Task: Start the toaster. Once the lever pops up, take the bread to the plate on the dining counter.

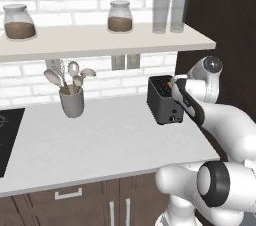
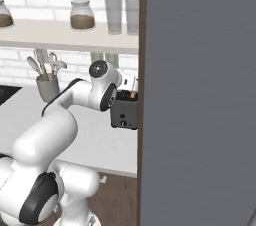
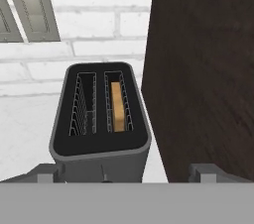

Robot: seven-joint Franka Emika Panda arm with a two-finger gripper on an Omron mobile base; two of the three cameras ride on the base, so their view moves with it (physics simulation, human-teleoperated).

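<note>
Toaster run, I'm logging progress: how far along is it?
Early. The bread sits in the right slot of the toaster; nothing looks finished. The gripper hovers open at its near end, holding nothing. Left: lifting the slice and carrying it to the plate.

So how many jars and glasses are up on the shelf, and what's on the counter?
Jars: 2
Glasses: 2
Toaster: 1
Bread in the toaster: 1
Utensil cup: 1
Total: 7
</note>
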